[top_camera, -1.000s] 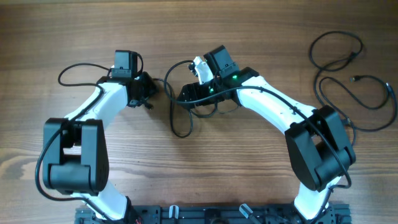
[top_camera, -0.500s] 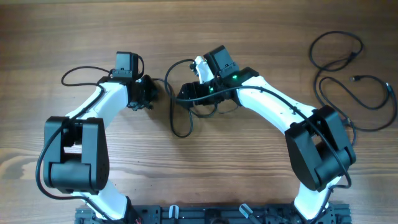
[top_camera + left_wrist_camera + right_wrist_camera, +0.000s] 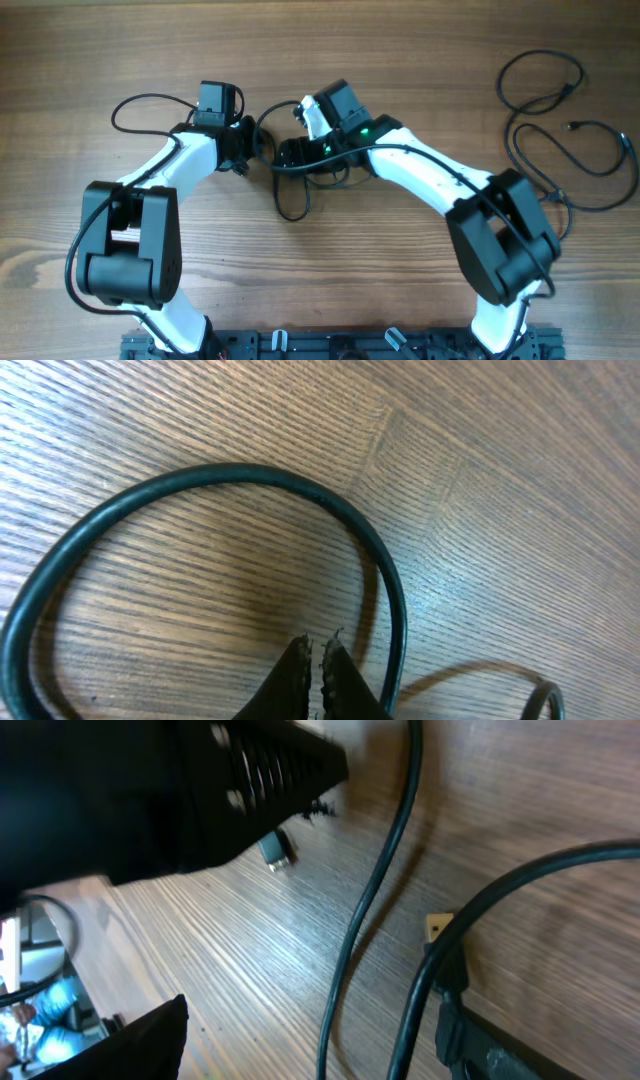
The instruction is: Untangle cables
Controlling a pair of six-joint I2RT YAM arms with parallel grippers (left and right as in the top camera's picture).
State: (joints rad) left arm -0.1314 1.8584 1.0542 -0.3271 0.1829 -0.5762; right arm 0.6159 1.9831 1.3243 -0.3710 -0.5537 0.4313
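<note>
honestly, the likeliest slip sits with the left gripper (image 3: 315, 657). its tips are pinched together, and in its wrist view no strand shows between them, while one loop (image 3: 250, 473) of the tangled cables (image 3: 290, 216) curls around and just beside them on the wood. if that arm pulls, i judge it would come away empty or merely hook the loop and drag it. the right gripper (image 3: 255, 890) is spread wide and grasps nothing. a thin cord (image 3: 385, 870) runs across the gap between its fingers, with a small plug (image 3: 277, 850) near the upper finger. a thicker black line (image 3: 520, 875) lies just beside; whether it is a cable or the arm's own wire i cannot tell. closing here could catch two strands at once and cinch the knot rather than loosen it. the tangle lies on the table (image 3: 400, 40) between the two grippers, which are near each other, so a sideways move risks the fingers knocking together. two more loose cords (image 3: 541, 53) sprawl together at the right, close to the edge of the overhead view, so there is little spare room there. the wood beyond both arms is bare, as is the stretch left of the left arm, and that is where a strand could be drawn out.
</note>
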